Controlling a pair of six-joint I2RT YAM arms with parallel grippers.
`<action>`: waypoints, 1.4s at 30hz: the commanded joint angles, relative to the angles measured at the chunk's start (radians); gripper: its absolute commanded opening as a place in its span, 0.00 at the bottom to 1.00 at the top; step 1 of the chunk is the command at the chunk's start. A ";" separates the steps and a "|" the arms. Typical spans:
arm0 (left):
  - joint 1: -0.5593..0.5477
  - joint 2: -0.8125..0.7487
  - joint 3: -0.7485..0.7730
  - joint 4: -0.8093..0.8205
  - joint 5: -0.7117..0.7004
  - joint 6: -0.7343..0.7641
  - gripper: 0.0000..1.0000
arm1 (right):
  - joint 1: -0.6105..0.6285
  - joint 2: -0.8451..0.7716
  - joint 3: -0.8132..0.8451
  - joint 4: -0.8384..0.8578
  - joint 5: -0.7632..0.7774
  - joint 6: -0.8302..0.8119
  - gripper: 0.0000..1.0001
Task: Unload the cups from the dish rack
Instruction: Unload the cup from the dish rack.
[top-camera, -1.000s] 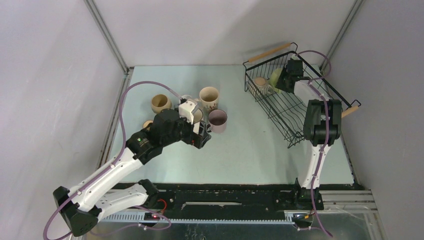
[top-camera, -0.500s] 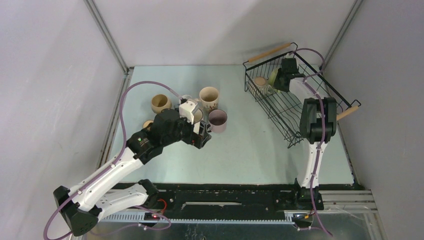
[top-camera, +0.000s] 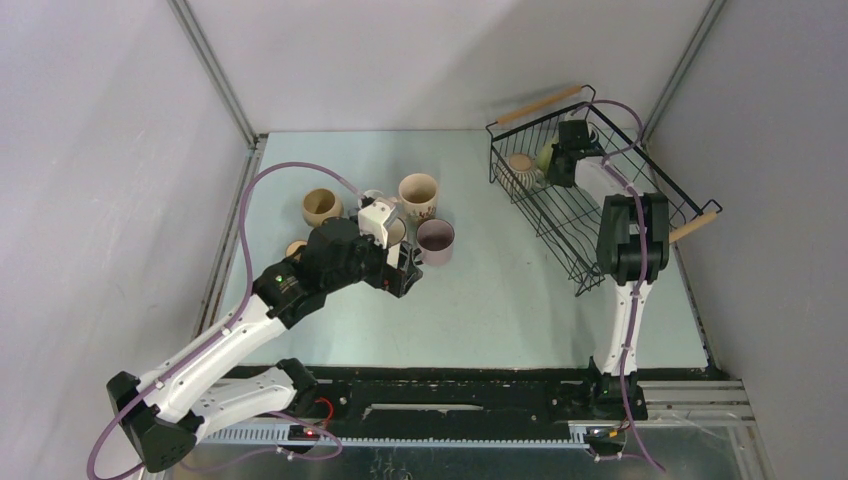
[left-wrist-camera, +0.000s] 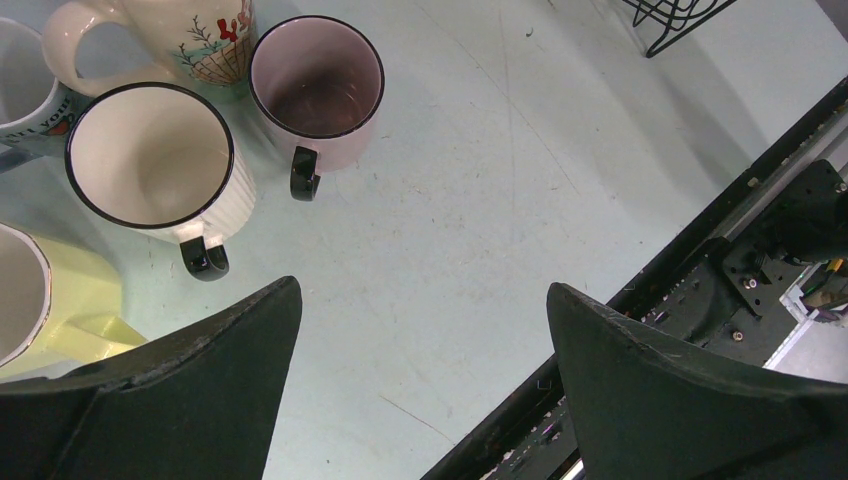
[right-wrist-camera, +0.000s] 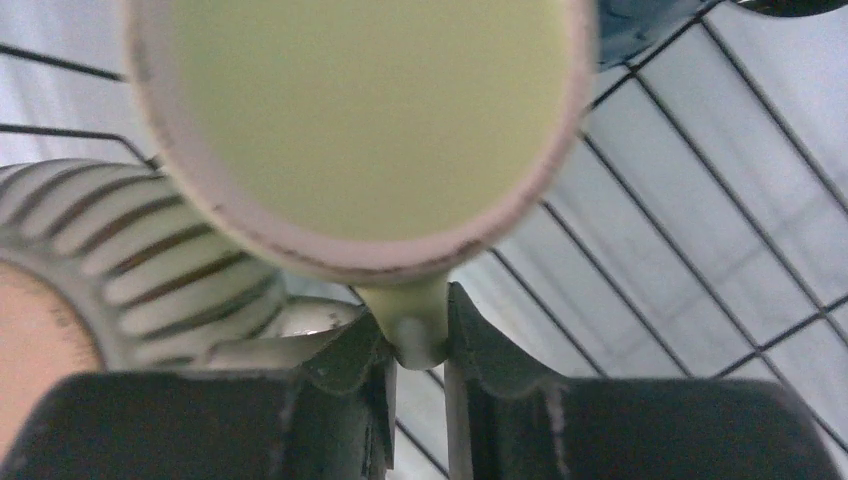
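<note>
From above, the black wire dish rack (top-camera: 565, 220) sits at the far right of the table (top-camera: 500, 300). The right gripper (top-camera: 556, 160) reaches inside it, at a pale yellow-green cup (top-camera: 546, 153) beside a ribbed beige cup (top-camera: 520, 166). The left gripper (top-camera: 403, 272) hovers just beside a mauve-pink mug (top-camera: 435, 240).

In the left wrist view, its fingers (left-wrist-camera: 190, 400) stand wide apart over bare tabletop, holding nothing. A ribbed cream mug (left-wrist-camera: 150, 160) and a floral-printed mug (left-wrist-camera: 190, 35) stand close by.

In the right wrist view, the fingers (right-wrist-camera: 500, 400) are clamped on the pale yellow-green cup's handle.
</note>
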 joint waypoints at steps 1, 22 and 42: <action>0.001 0.005 -0.016 0.027 0.016 0.012 1.00 | -0.003 0.008 0.035 0.020 0.035 -0.013 0.13; 0.001 0.002 -0.012 0.034 0.037 -0.008 1.00 | 0.049 -0.199 -0.132 0.049 0.226 -0.077 0.00; 0.002 -0.003 0.050 0.048 0.088 -0.173 1.00 | 0.078 -0.523 -0.245 -0.105 0.248 0.023 0.00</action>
